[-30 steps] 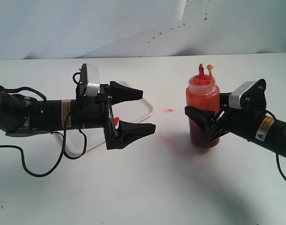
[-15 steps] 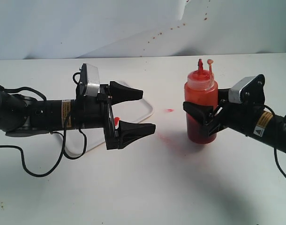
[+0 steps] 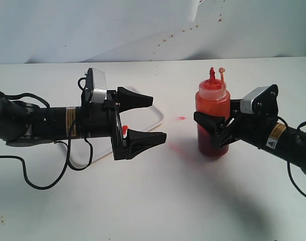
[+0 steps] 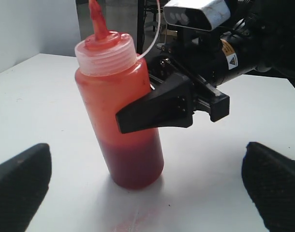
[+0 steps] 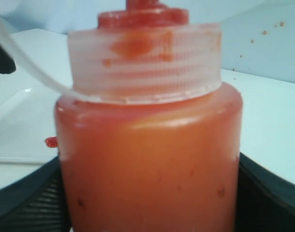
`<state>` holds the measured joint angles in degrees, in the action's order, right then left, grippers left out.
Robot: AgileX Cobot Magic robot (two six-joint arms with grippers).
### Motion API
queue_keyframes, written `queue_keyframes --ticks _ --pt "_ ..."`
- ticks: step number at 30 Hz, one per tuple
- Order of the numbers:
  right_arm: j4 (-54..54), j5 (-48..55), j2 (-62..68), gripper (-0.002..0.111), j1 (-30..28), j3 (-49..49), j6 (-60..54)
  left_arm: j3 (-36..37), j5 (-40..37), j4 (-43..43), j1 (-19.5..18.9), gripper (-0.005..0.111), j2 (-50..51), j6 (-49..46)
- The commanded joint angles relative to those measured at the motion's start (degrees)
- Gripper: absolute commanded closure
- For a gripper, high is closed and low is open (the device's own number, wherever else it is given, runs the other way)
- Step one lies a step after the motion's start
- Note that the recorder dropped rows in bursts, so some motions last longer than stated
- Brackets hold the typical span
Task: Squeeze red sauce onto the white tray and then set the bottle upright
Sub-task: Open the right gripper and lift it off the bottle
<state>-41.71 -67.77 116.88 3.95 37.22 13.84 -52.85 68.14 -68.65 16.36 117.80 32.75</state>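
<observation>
Exterior view first: the right gripper [image 3: 213, 129] is seen clamped round the middle of the bottle [image 3: 211, 108], with one black finger [image 3: 207, 120] laid across the front and the other hidden behind. The grip is borne out in the left wrist view, where that finger is pressed flat against the bottle's side, just above the dark sauce [image 4: 135, 164] settled at the bottom. The bottle is held upright, nozzle [image 3: 211, 73] up, with the tip cap [image 3: 222, 71] off on its tether.

And a change is noted: over the last second the bottle has been shifted leftward, toward the middle of the table [image 3: 193, 201], with the arm drawn along behind it. Whether the base is resting on the table or carried just clear of it cannot be told.

Outward now: a small red blob [image 3: 181, 118] is spotted on the table between bottle and tray [image 3: 145, 119], and a faint pink smear [image 3: 175, 148] nearer the bottle's foot. A small blob of sauce can be made out on the bare part of the tray. The tray lies under and behind the left gripper [image 3: 158, 118], whose jaws are spread wide with nothing between them; it has not been moved.

The shift is read as part of setting the bottle down. The squeeze onto the tray is judged already done, and standing the bottle on the table and letting go would be called for next.
</observation>
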Motion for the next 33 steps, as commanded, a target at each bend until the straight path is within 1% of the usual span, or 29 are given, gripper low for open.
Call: queue_keyframes --ticks 1,10,13,14,18,22,30,32,33 --pt "-2.07 -2.19 -0.01 0.108 0.17 0.23 0.56 -0.13 0.59 0.79 0.25 0.002 -0.58 -0.25" --pt "-3.42 -2.19 -0.01 0.107 0.19 0.33 0.56 -0.13 0.59 0.79 0.25 0.002 -0.58 -0.25" --pt "-6.73 -2.19 -0.01 0.097 0.91 1.72 0.80 -0.13 0.59 0.79 0.25 0.002 -0.58 -0.25" --pt "-7.53 -2.19 -0.01 0.091 1.49 2.08 0.80 -0.13 0.59 0.79 0.25 0.002 -0.58 -0.25" --pt "-6.56 -2.19 -0.01 0.070 1.91 2.24 0.80 -0.13 0.59 0.79 0.25 0.002 -0.58 -0.25" --pt "-6.43 -2.19 -0.01 0.054 1.91 2.24 0.60 -0.13 0.59 0.79 0.25 0.002 -0.58 -0.25" --pt "-2.66 -2.19 -0.01 0.027 1.91 2.24 0.47 -0.13 0.59 0.79 0.25 0.002 -0.58 -0.25" --pt "-2.66 -2.19 -0.01 0.022 1.91 2.24 0.47 -0.13 0.59 0.79 0.25 0.002 -0.58 -0.25" --pt "-2.66 -2.19 -0.01 0.022 1.91 2.24 0.47 -0.13 0.59 0.79 0.25 0.002 -0.58 -0.25"
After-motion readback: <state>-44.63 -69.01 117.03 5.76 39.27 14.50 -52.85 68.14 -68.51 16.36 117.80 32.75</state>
